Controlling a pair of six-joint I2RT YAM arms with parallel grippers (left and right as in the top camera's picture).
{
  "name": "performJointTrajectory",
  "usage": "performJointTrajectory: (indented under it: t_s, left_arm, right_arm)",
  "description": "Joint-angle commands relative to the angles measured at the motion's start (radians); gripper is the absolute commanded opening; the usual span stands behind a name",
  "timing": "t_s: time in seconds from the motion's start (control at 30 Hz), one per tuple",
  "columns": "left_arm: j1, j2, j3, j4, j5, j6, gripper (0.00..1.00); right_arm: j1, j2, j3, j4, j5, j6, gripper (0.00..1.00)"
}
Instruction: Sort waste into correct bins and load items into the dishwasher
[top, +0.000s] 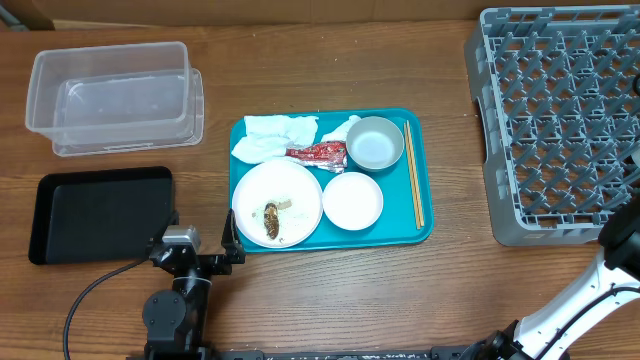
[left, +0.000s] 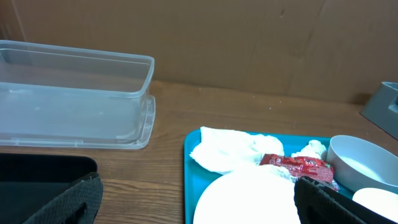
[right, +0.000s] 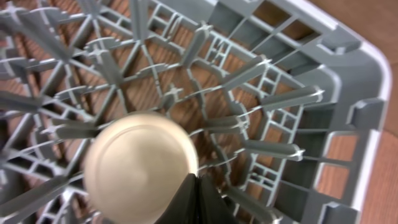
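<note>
1 blurry cup (right: 137, 165) | L end effector (left: 199, 205) spread, cropped | R end effector (right: 198, 196) closed

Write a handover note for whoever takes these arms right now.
Left gripper: open, empty, beside the left edge of the teal tray.
Right gripper: shut, over the dish rack, at a white cup among the pegs; grip unclear.
Done: cup at the rack.
Left: large plate, small plate, bowl, chopsticks to rack; tissues, wrapper, food scrap to the clear tub and black tray, both empty.
</note>
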Motion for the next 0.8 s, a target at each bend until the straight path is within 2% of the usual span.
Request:
performJointTrajectory:
  t_s: [0.0, 0.13, 0.3, 0.4, 0.43, 0.47, 0.57, 0.6, 0.67, 0.73, 0.77]
  left_arm:
    - [0.008, -0.008, -0.004, -0.001, -0.004, 0.011, 1.0]
    - [0.008, -0.008, -0.004, -0.001, -0.004, 0.011, 1.0]
    - [0.008, -0.008, -0.004, -0.001, -0.004, 0.011, 1.0]
    - [0.008, -0.008, -0.004, -0.001, -0.004, 0.011, 1.0]
    - [0.008, -0.008, -0.004, -0.001, -0.004, 0.011, 1.0]
    - [0.008, -0.008, -0.004, -0.001, -0.004, 0.011, 1.0]
    - [0.008, -0.008, -0.004, -0.001, -0.004, 0.011, 1.0]
    - [0.008, -0.008, -0.004, -0.001, -0.004, 0.011, 1.0]
    - [0.008, -0.008, -0.004, -0.001, -0.004, 0.011, 1.0]
    - [0.008, -0.008, -0.004, -0.001, -0.004, 0.011, 1.0]
    - [0.008, -0.008, -0.004, -0.001, -0.004, 0.011, 1.0]
  right_arm:
    - [0.005, -0.072, -0.005, 0.011, -0.096, 0.02, 0.04]
    - [0.007, -0.146, -0.005, 0.038, -0.242, 0.032, 0.04]
    - [0.007, -0.313, -0.005, 0.062, -0.612, 0.16, 0.04]
    - [0.008, -0.393, -0.005, 0.068, -0.922, 0.177, 0.04]
    - [0.016, -0.432, -0.005, 0.064, -1.112, 0.177, 0.05]
    - [0.022, -0.445, -0.005, 0.056, -1.185, 0.176, 0.08]
    - [0.071, -0.472, -0.005, -0.006, -1.376, 0.157, 0.19]
    - [0.095, -0.473, -0.005, -0.032, -1.408, 0.131, 0.27]
    - [0.164, -0.473, -0.006, -0.099, -1.43, 0.062, 0.45]
    - [0.251, -0.47, -0.006, -0.167, -1.41, -0.01, 0.59]
    - [0.296, -0.469, -0.006, -0.195, -1.393, -0.037, 0.75]
